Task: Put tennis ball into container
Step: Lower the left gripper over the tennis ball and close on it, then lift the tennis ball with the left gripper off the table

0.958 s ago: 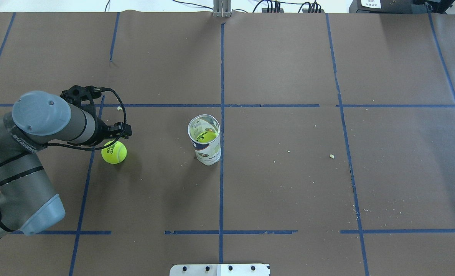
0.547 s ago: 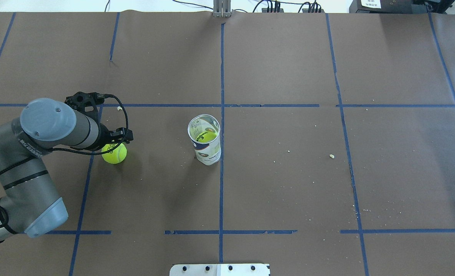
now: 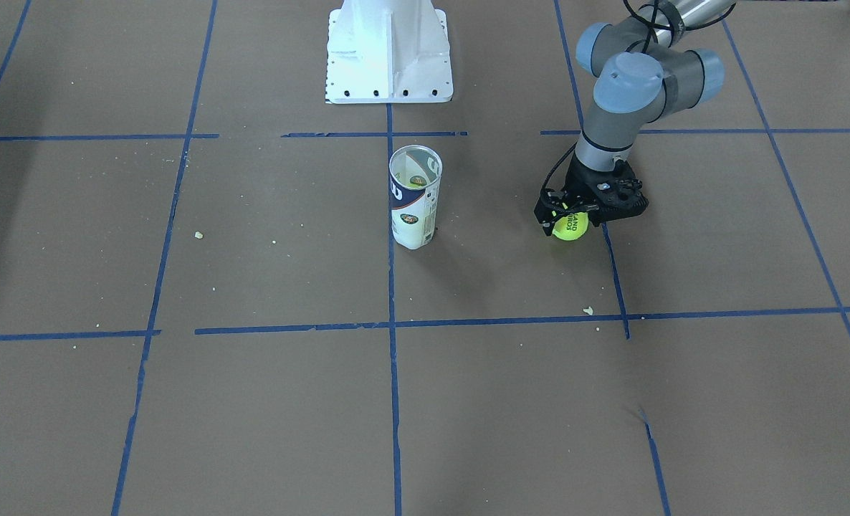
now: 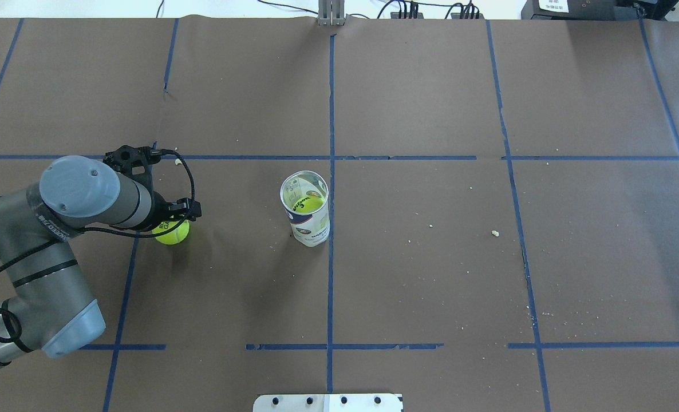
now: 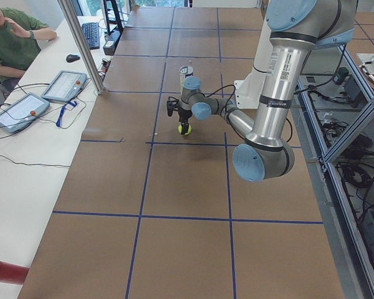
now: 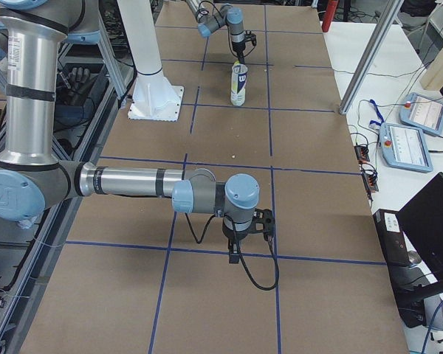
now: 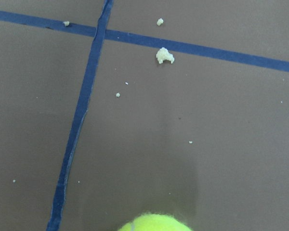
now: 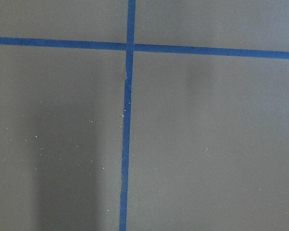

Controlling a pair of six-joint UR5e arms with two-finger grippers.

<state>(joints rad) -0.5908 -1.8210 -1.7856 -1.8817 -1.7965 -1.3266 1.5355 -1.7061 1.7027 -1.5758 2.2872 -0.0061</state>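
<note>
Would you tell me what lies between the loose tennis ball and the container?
Nothing stands between the tennis ball and the container: only bare brown table paper, as the overhead view shows.

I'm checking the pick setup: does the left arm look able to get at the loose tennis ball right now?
Likely yes: the left gripper hangs right over the tennis ball, nothing between them, and the container stands well aside.

Table (image 4: 431,286) with ball (image 4: 173,233), container (image 4: 311,223), crumbs (image 4: 494,233)
</note>
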